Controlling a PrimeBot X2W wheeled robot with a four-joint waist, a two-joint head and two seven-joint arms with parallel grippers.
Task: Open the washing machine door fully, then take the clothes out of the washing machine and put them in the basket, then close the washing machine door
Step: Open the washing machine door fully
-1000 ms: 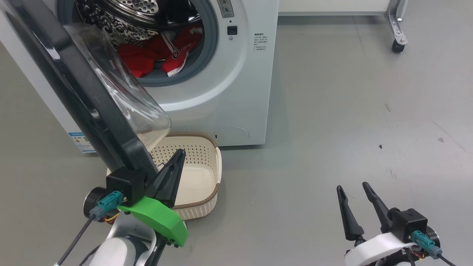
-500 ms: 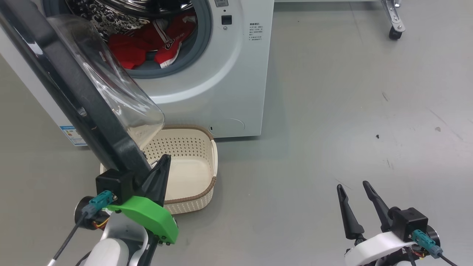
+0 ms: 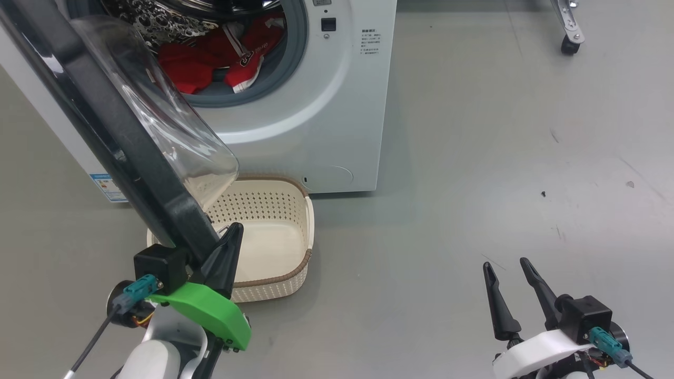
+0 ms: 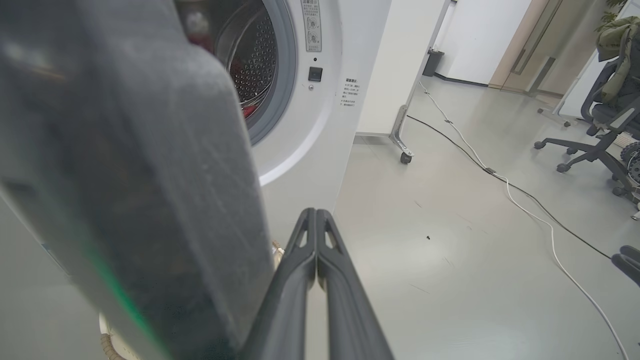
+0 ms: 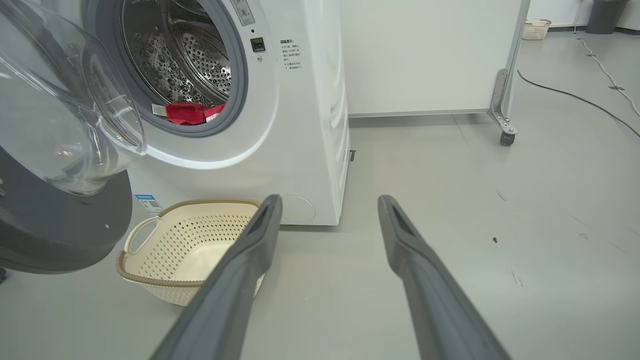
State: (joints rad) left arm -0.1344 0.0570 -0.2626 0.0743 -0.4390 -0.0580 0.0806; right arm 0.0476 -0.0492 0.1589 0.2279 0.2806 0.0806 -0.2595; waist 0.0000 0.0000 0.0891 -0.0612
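Note:
The washing machine (image 3: 337,105) stands at the top with its port uncovered. Red clothes (image 3: 210,58) lie in the drum, also seen as clothes (image 5: 192,112) in the right wrist view. The washing machine door (image 3: 121,137) hangs swung out to the left, glass bowl facing right. My left gripper (image 3: 234,229) is shut on nothing, its fingers lying along the door's lower black rim (image 4: 125,175). The cream basket (image 3: 308,221) sits on the floor below the port, partly under the door. My right gripper (image 3: 504,264) is open over bare floor at the lower right, far from the machine.
A wheeled panel's caster (image 3: 567,45) stands behind the machine's right side. A white cable (image 4: 500,175) runs across the floor, and an office chair (image 4: 600,140) stands farther right. Grey floor spreads to the right of the basket.
The head camera has shifted slightly. My shut left gripper has moved down a little along the door's lower rim, over the basket. The right gripper has stayed put.

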